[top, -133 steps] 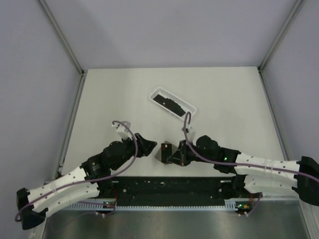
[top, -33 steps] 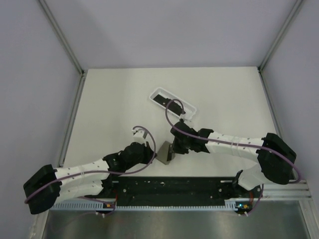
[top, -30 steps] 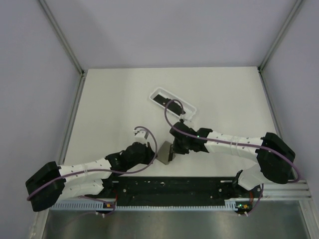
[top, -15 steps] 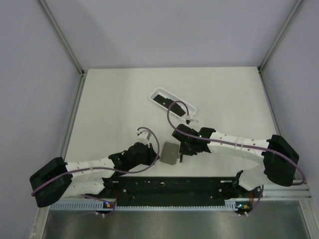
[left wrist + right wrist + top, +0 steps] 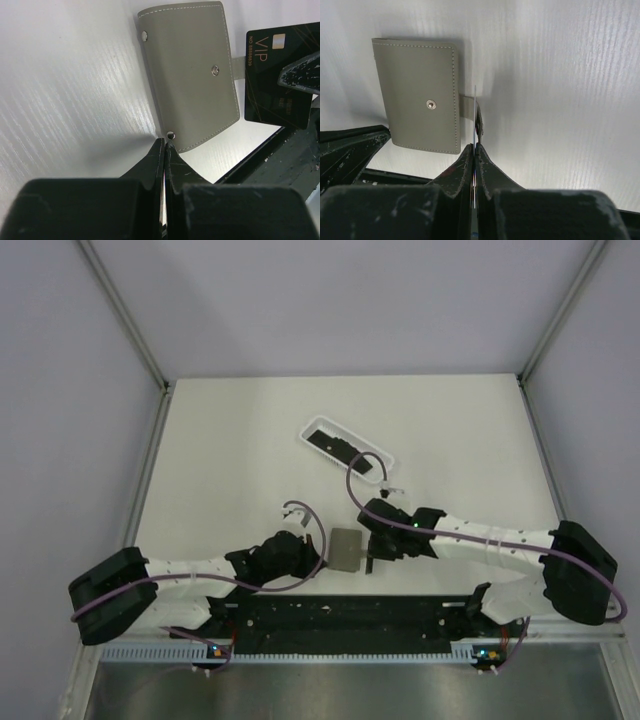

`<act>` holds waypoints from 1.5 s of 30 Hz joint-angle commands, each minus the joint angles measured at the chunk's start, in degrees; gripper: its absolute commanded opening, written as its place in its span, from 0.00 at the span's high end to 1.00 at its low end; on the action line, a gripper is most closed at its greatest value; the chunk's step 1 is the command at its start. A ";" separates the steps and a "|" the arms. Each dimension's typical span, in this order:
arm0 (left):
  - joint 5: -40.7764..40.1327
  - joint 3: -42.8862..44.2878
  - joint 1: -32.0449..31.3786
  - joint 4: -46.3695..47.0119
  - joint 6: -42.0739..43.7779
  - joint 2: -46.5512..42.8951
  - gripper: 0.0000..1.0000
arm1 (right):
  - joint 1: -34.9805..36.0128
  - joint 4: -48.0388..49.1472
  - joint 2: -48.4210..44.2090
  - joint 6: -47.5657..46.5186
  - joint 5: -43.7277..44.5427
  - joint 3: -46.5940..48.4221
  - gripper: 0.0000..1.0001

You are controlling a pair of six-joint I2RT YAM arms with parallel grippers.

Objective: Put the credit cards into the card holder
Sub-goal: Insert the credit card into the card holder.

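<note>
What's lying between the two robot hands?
The grey card holder, flat on the table, between the left gripper and the right gripper, which pinches a credit card. The top view shows it.

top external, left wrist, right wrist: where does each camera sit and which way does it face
Top external: above and behind the arms, looking down on the table; both whole arms show.
Left wrist: behind the shut left gripper, facing the card holder.
Right wrist: behind the right gripper, which is shut on a credit card seen edge-on.
Shared: both wrist views show the card holder.
</note>
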 commanded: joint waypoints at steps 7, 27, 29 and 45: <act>-0.43 1.36 -0.35 1.64 0.38 0.56 1.00 | -2.09 10.69 -4.05 -1.55 -5.42 -5.99 1.00; 1.32 1.71 -0.35 5.15 1.35 4.52 1.00 | -2.27 18.97 -8.88 -3.13 -8.50 -12.85 1.00; 1.06 1.71 -0.43 4.63 1.43 4.08 1.00 | -2.53 18.97 -8.44 -3.13 -8.68 -12.93 1.00; -1.67 2.76 -0.43 -0.12 1.43 3.19 1.00 | -4.38 22.92 -6.51 -4.71 -12.37 -14.34 1.00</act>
